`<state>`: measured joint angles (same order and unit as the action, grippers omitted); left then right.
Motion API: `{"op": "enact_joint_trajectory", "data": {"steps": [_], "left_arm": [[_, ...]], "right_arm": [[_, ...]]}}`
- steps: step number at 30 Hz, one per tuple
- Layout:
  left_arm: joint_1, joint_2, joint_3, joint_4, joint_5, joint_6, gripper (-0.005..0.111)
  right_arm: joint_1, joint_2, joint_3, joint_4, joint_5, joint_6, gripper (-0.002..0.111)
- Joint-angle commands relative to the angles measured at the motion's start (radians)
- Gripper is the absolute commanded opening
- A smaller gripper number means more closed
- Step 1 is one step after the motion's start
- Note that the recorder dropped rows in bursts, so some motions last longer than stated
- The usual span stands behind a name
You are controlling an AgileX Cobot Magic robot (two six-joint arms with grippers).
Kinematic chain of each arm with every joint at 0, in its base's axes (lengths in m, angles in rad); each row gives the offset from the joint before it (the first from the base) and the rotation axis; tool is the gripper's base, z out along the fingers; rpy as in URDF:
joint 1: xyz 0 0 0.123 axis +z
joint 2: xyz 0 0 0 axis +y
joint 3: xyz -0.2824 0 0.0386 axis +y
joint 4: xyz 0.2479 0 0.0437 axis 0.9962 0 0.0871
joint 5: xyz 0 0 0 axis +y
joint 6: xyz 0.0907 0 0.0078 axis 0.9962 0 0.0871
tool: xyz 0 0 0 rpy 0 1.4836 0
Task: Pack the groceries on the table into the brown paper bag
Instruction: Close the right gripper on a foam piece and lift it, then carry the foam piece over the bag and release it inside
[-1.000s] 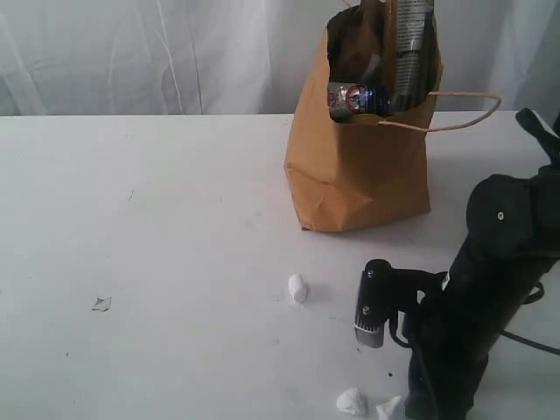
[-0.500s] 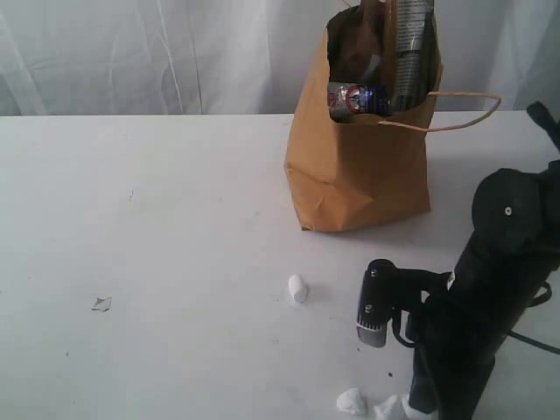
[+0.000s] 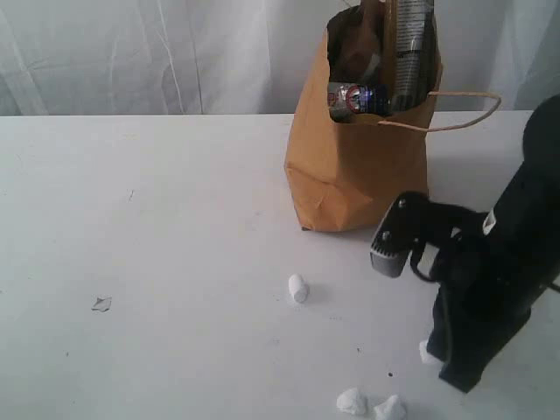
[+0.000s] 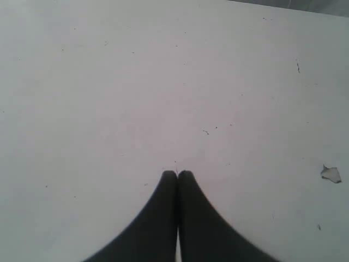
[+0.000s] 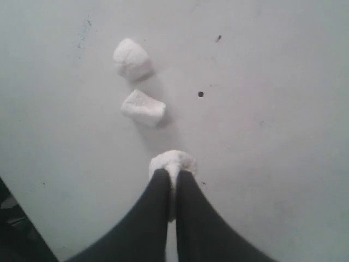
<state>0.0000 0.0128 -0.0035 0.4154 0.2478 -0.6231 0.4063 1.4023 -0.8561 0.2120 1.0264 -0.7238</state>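
While a white curtain (image 3: 131, 52) hangs in soft folds behind it, a wide white desk (image 3: 157, 219) fills the scene, its matte surface marked with faint specks and scuffs. A tall brown paper bag (image 3: 350, 175) stands upright close to the desk's curtain-side edge, with one thin handle (image 3: 472, 109) drooping outward. Groceries sit inside it: a can (image 3: 354, 98) shows at the mouth, and a long packet (image 3: 409, 44) pokes above the rim.

Small white pieces lie on the bare surface. A lone lump (image 3: 298, 288) rests in front of the bag, and a pair of lumps (image 3: 352, 402) lies just beside each other at the near edge. A tiny torn scrap (image 3: 102, 304) lies well apart from them.

The right claw (image 5: 173, 176) is clenched on another white lump (image 5: 173, 159), pinched between its tips near the pair. The left claw (image 4: 178, 174) is clenched with nothing in it, over bare desk.
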Motion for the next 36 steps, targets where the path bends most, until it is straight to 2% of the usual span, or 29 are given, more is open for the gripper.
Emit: {"op": "enact_joint_trajectory", "data": {"steps": [1,12,18,22,29,34,36], "left_arm": [[-0.002,0.005,0.003,0.001,0.001,-0.002,0.000],[-0.002,0.005,0.003,0.001,0.001,-0.002,0.000],[-0.002,0.005,0.003,0.001,0.001,-0.002,0.000],[-0.002,0.005,0.003,0.001,0.001,-0.002,0.000],[-0.002,0.005,0.003,0.003,0.000,-0.002,0.000],[-0.002,0.005,0.003,0.006,0.000,-0.002,0.000],[-0.002,0.005,0.003,0.006,0.000,-0.002,0.000]], "right_arm": [[-0.057,-0.074,-0.130,-0.035,0.148,0.070,0.000],[-0.279,-0.100,-0.600,-0.019,0.195,0.126,0.000],[-0.393,-0.013,-0.774,0.087,0.029,0.107,0.000],[-0.428,0.073,-0.836,0.265,0.012,0.038,0.000],[-0.428,0.266,-0.844,0.673,-0.003,-0.298,0.000],[-0.428,0.352,-0.844,0.693,-0.051,-0.301,0.000],[-0.426,0.369,-0.844,0.695,-0.049,-0.301,0.005]]}}
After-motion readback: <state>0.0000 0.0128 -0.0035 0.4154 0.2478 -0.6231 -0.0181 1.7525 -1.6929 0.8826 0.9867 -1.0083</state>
